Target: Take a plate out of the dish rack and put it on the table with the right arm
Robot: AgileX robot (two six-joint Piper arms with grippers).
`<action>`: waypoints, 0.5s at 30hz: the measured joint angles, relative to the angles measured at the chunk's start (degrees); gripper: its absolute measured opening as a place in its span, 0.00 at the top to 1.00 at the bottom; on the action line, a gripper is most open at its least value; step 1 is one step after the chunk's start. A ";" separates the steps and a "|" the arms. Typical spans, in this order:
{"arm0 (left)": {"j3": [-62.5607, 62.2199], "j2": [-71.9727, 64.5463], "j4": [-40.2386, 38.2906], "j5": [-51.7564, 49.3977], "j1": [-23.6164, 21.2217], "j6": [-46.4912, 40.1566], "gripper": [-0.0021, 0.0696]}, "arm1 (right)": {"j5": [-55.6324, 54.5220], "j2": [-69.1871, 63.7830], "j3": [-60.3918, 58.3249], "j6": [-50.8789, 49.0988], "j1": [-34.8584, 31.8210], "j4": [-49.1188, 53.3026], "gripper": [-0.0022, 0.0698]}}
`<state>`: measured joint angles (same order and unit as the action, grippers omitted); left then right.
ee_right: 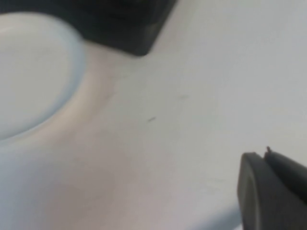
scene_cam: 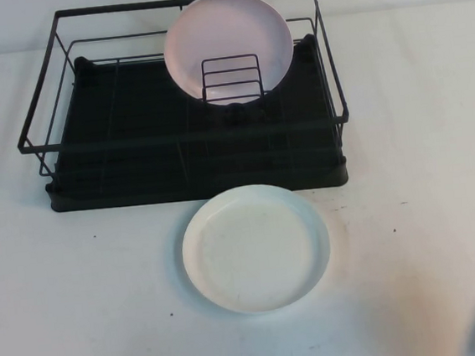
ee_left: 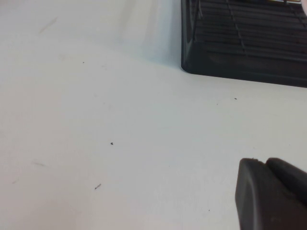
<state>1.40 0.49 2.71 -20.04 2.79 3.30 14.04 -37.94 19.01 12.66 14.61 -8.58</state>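
Placement appears complete: the white plate [scene_cam: 256, 248] lies flat on the worktop [scene_cam: 418, 127] just before the dish rack [scene_cam: 183, 133] (pink plate [scene_cam: 226, 40] remains racked); right tool [ee_right: 273, 191] closed, empty, beside the plate; left tool [ee_left: 271, 194] parked, closed, empty; next, retire only.

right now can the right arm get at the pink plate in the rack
Probably yes: the pink plate stands upright in the dish rack, open from above. The right hand, shut and empty, is moving above the table, beside the white plate.

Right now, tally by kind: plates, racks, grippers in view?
Plates: 2, white plate flat on the table, pink plate upright in the dish rack
Racks: 1
Grippers: 2, left gripper, right gripper, both over bare table
Total: 5
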 joint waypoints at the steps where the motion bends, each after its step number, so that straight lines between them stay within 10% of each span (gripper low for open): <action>1: 0.00 0.00 0.00 0.00 0.00 0.00 0.98 | -3.08 2.21 -2.81 0.00 -1.06 0.39 1.00; 7: 0.00 0.00 0.00 0.00 0.00 0.00 0.98 | -17.36 19.30 -19.42 0.00 -7.76 1.07 1.00; 15: 0.00 0.00 0.00 0.00 0.00 0.00 0.98 | -6.28 35.86 -20.55 0.00 -12.24 1.07 1.00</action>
<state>1.40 0.49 2.71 -20.04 2.79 3.30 7.75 -2.07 -1.54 12.66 2.37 -7.51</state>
